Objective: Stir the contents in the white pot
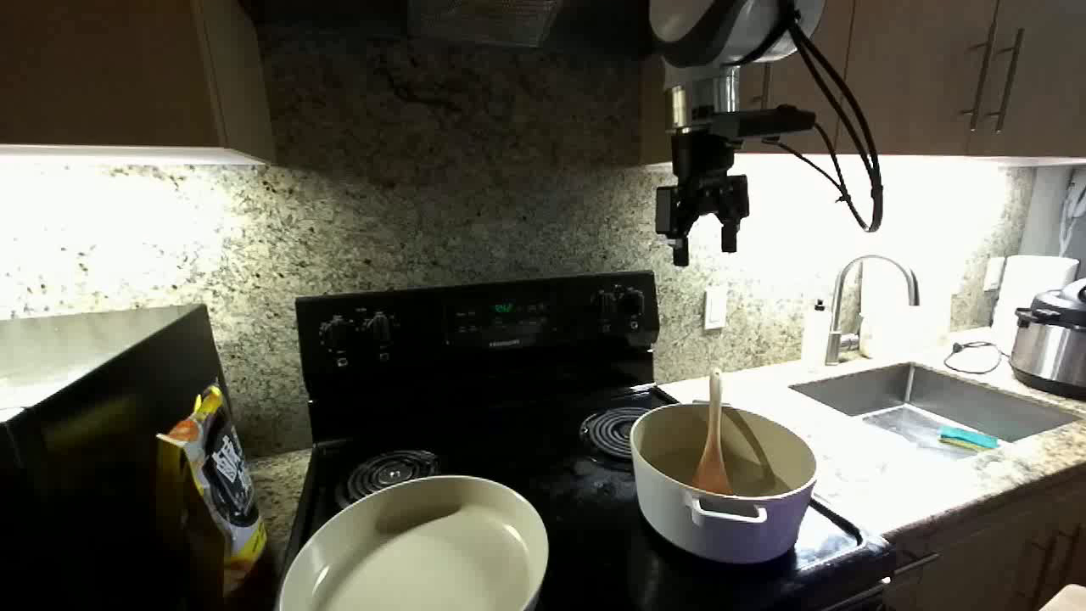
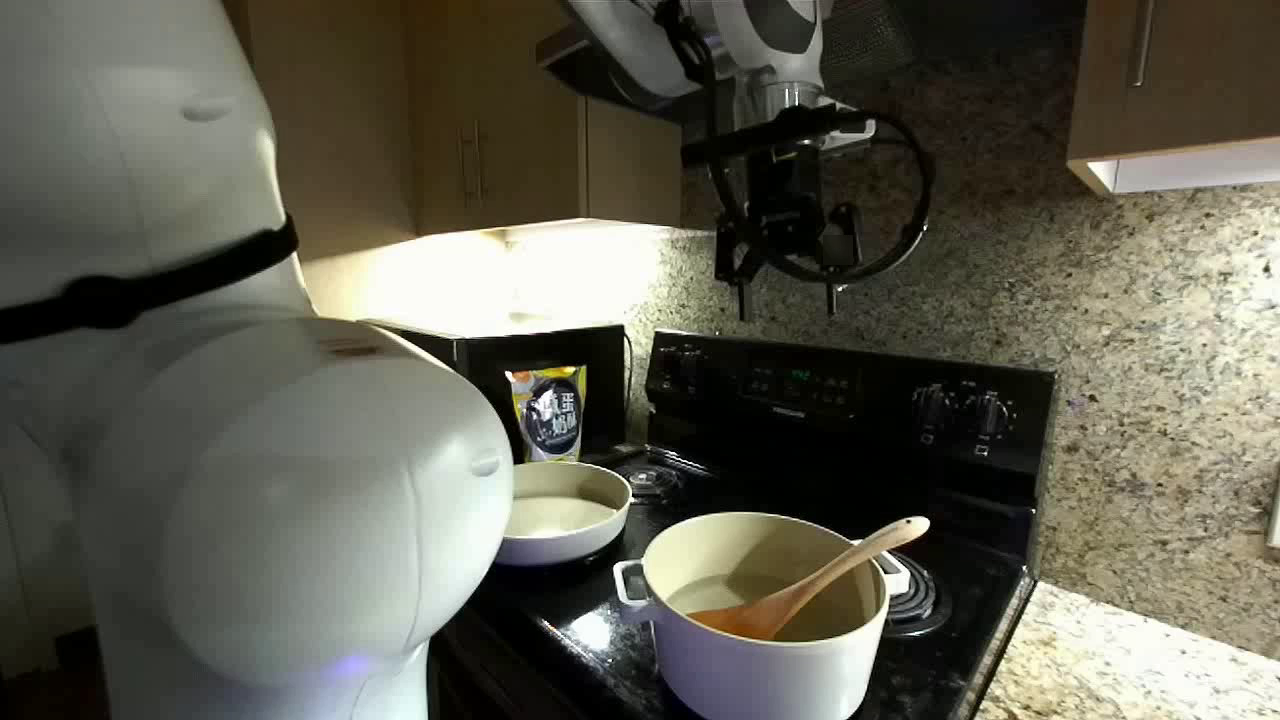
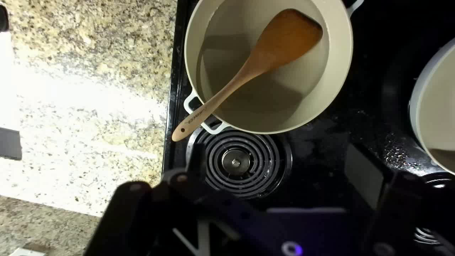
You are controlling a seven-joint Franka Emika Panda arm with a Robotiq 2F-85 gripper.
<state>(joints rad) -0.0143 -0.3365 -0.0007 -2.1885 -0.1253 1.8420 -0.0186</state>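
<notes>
The white pot point(image 1: 721, 530) stands on the black stove in both exterior views point(image 2: 770, 675). In the wrist view the pot point(image 3: 340, 53) is at the top, and what looks like a shallow clear liquid point(image 3: 284, 96) covers its bottom. A wooden spatula point(image 1: 713, 441) leans in the pot, its handle over the rim by a side handle. It also shows in an exterior view point(image 2: 825, 578) and the wrist view point(image 3: 257, 62). My gripper point(image 1: 705, 248) is open and empty, well above the stove. It also shows in an exterior view point(image 2: 787, 302) and the wrist view point(image 3: 277, 156).
A wide shallow cream-white dish point(image 1: 424, 564) is beside the pot. A snack bag point(image 1: 227, 475) stands by a black microwave point(image 2: 480, 350). The stove's back panel point(image 1: 475, 318) rises behind. A sink point(image 1: 848, 395) and pressure cooker point(image 1: 1048, 348) are along the counter. Cabinets hang above.
</notes>
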